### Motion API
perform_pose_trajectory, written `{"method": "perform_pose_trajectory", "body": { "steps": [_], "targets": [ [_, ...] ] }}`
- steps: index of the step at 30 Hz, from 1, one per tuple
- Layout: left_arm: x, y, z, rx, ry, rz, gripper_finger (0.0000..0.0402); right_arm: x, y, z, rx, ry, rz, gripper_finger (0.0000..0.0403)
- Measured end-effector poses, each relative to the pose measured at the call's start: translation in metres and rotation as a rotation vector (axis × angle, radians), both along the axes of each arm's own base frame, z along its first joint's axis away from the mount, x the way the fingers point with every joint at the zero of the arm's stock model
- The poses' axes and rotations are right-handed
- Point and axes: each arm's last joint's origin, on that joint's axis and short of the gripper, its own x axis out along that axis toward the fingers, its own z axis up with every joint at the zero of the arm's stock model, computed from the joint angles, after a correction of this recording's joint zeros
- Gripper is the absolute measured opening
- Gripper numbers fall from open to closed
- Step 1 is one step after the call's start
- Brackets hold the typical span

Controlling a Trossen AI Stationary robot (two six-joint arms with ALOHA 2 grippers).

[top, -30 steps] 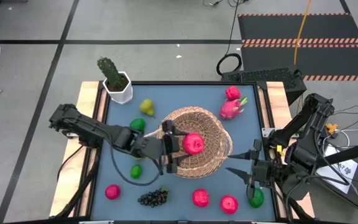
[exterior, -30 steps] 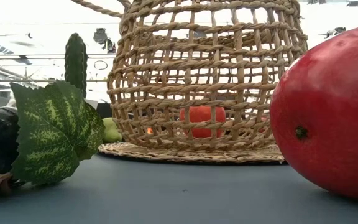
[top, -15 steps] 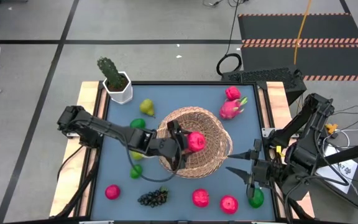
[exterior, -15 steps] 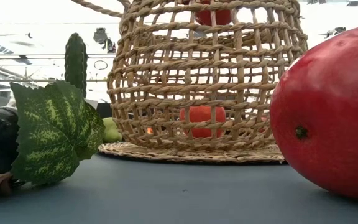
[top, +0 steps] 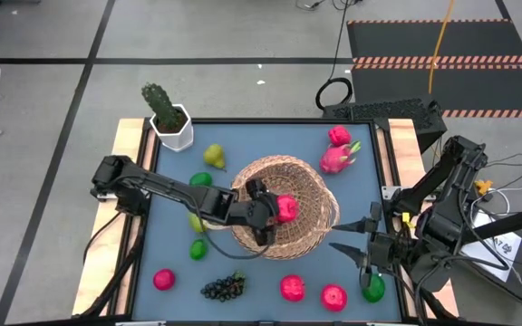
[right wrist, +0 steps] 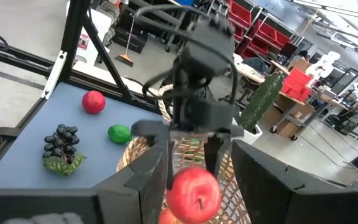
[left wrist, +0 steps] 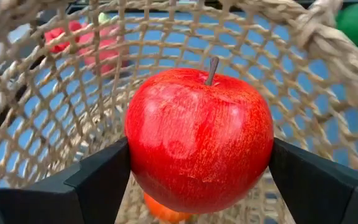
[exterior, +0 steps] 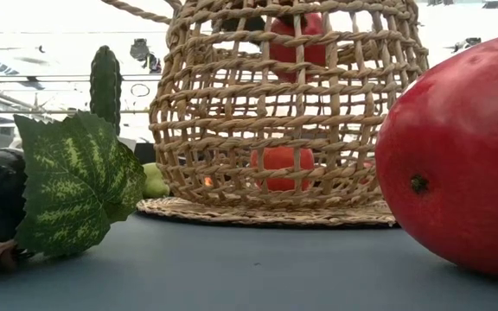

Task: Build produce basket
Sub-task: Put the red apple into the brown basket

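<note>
A: Blue surface [top: 270, 145] on a grey workshop floor, with the wicker basket [top: 284, 217] at its centre. What's different from a second ago?

B: The left gripper [top: 275, 210] has carried its red apple [top: 285, 208] down. It was already over the basket's middle; now it hangs lower between the walls. From table height the apple [exterior: 296, 39] shows behind the upper weave, where there was none a second ago.

A: And the jaws?

B: Spread wide, yet pinching the apple [left wrist: 199, 140] from both sides; the left wrist camera shows a dark finger [left wrist: 104, 177] against each flank.

A: So is it delivered?

B: Not yet, I'd say. An orange fruit [exterior: 281, 164] lies on the basket floor below it, so release looks close.

A: The right gripper [top: 367, 243]?

B: Parked at 4 o'clock off the basket, jaws half spread and empty. Grapes [top: 224, 287], more apples [top: 293, 288] and a lime [top: 198, 249] wait along the 6 o'clock edge; a dragon fruit [top: 336, 157] sits at 1 o'clock.
</note>
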Motion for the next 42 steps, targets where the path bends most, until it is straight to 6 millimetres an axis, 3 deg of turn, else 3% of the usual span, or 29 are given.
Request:
{"method": "perform_pose_trajectory", "body": {
  "steps": [10,35,42],
  "targets": [
    [0.010,0.020,-0.018,-0.061,0.064,0.045,0.0353,0.000,0.000,0.000,-0.003,0.002,0.000,0.0171],
    [0.012,0.020,-0.021,-0.037,0.089,-0.050,0.0354,0.000,0.000,0.000,0.000,0.001,-0.001,0.0171],
    [0.013,0.018,-0.019,-0.034,0.071,-0.060,0.0392,0.000,0.000,0.000,0.001,0.001,-0.001,0.0171]
  ]
}}
